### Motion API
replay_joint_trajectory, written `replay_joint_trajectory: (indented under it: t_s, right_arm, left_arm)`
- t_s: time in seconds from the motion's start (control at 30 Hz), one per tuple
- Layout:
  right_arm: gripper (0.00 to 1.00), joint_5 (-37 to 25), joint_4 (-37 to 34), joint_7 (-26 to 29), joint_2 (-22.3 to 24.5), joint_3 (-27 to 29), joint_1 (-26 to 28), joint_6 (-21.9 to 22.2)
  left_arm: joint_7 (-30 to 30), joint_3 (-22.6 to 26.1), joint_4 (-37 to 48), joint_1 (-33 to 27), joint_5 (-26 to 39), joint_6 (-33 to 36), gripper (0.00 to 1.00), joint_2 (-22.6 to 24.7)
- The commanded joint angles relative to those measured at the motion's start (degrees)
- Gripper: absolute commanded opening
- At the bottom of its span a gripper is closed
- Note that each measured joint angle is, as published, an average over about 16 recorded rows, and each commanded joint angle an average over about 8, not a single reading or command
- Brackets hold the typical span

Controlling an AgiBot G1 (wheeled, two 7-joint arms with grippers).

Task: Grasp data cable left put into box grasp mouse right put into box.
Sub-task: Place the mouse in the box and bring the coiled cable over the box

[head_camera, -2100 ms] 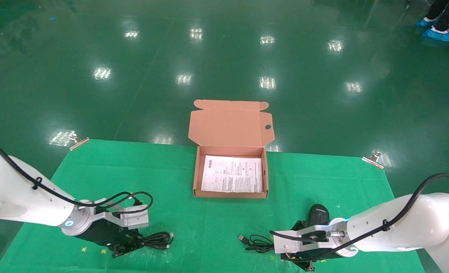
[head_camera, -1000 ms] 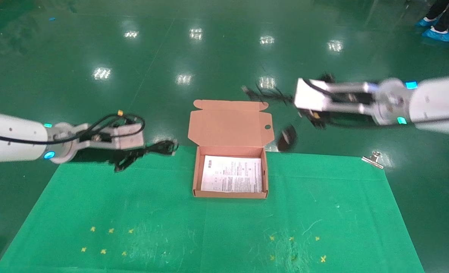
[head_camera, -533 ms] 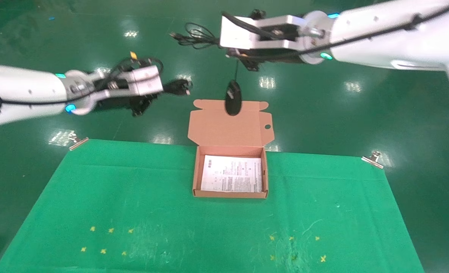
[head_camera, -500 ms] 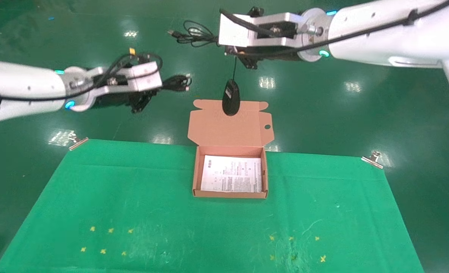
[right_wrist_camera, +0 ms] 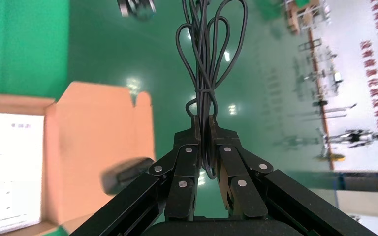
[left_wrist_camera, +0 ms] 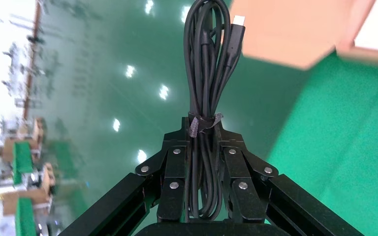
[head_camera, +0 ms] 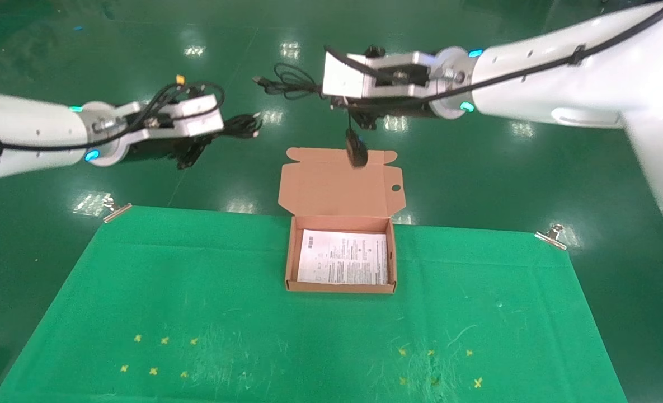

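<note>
- Green cloth-covered table point(head_camera: 197, 291) bears the open orange-brown cardboard box point(head_camera: 341, 285).
- Left gripper point(left_wrist_camera: 204, 162), raised left of the box, clamps the bundled black data cable point(left_wrist_camera: 207, 59).
- Right gripper point(right_wrist_camera: 204, 147) pinches the thin cord point(right_wrist_camera: 206, 54); the black mouse point(head_camera: 356, 152) dangles above the lid.

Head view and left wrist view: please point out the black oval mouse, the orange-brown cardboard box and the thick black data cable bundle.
black oval mouse point(head_camera: 357, 153), head view, its body.
orange-brown cardboard box point(head_camera: 337, 187), head view, open lid.
thick black data cable bundle point(left_wrist_camera: 205, 64), left wrist view, mid-bundle.
</note>
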Motion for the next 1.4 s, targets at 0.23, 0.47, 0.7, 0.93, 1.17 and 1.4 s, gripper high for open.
replay_joint_trajectory:
  t_s: [0.23, 0.47, 0.7, 0.93, 1.17, 1.4]
  right_arm:
    - [0.00, 1.3, -4.7, -1.3, -1.7, -1.9, -3.7, 0.5]
    - [0.00, 6.2, -5.1, -1.1, -2.6, -5.6, -8.1, 1.6]
    - [0.00, 13.0, -6.0, 0.6, -2.8, -10.0, -10.7, 5.1]
    - [0.00, 18.8, -10.5, 3.6, -2.8, -14.0, -12.6, 8.4]
    - [0.07, 22.1, -14.7, 6.1, -2.8, -17.7, -13.5, 10.0]
    - [0.94, 23.3, -15.5, 7.1, -2.5, -20.6, -13.8, 10.3]
  left_arm:
    - [-3.9, 1.1, 2.8, 1.1, 4.3, 1.4, 0.00, -0.1]
    - [-6.6, 1.4, 2.0, 1.5, 6.4, 2.2, 0.00, -0.2]
    - [-7.5, 1.4, 1.0, 1.7, 7.0, 2.4, 0.00, -0.4]
    - [-8.0, 1.4, 0.6, 1.9, 7.3, 2.6, 0.00, -0.5]
    - [-8.2, 1.4, 0.4, 1.9, 7.5, 2.6, 0.00, -0.6]
    - [-8.2, 1.4, 0.3, 1.9, 7.5, 2.7, 0.00, -0.6]
